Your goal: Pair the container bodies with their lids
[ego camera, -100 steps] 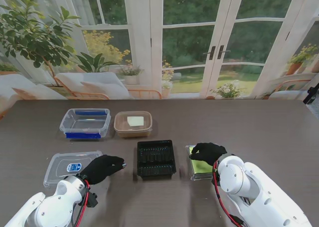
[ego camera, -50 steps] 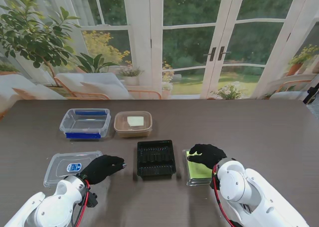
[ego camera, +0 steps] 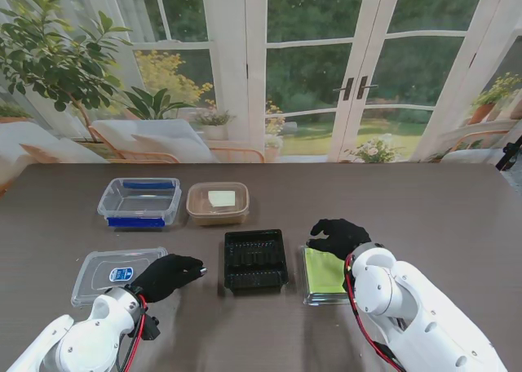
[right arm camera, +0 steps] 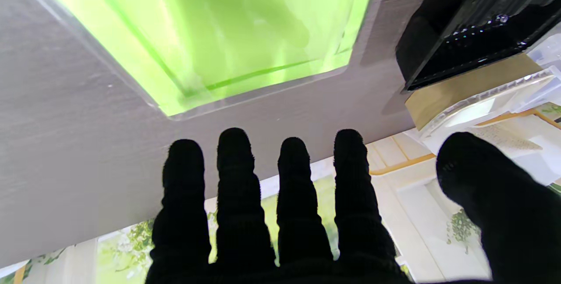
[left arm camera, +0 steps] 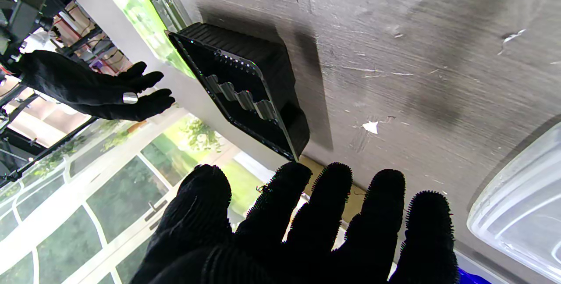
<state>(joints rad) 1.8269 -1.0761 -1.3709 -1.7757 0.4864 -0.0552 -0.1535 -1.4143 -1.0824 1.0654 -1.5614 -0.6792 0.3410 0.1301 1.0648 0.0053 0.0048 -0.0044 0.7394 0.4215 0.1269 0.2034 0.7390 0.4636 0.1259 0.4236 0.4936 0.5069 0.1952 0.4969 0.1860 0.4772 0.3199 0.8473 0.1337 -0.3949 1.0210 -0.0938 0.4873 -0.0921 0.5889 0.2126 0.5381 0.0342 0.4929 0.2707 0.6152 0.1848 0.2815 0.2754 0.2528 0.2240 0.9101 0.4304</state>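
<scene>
1. Bright daylight came from the glass doors (ego camera: 326, 70) at twelve o'clock.
2. Soft shadows lay on the table (ego camera: 457, 209).
3. Wrist views stretched toward their edges; the nearest fingertips (right arm camera: 232, 143) blurred.

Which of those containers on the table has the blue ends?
The clear rectangular tub at the far left of the back row. It has blue clips at both ends, while the tan box beside it and the black tray in front carry no blue.

Ridged tray (ego camera: 255, 259) centre, two containers (ego camera: 140, 201) (ego camera: 218, 202) behind it, lids (ego camera: 114, 272) (ego camera: 325, 272) flanking it.
</scene>
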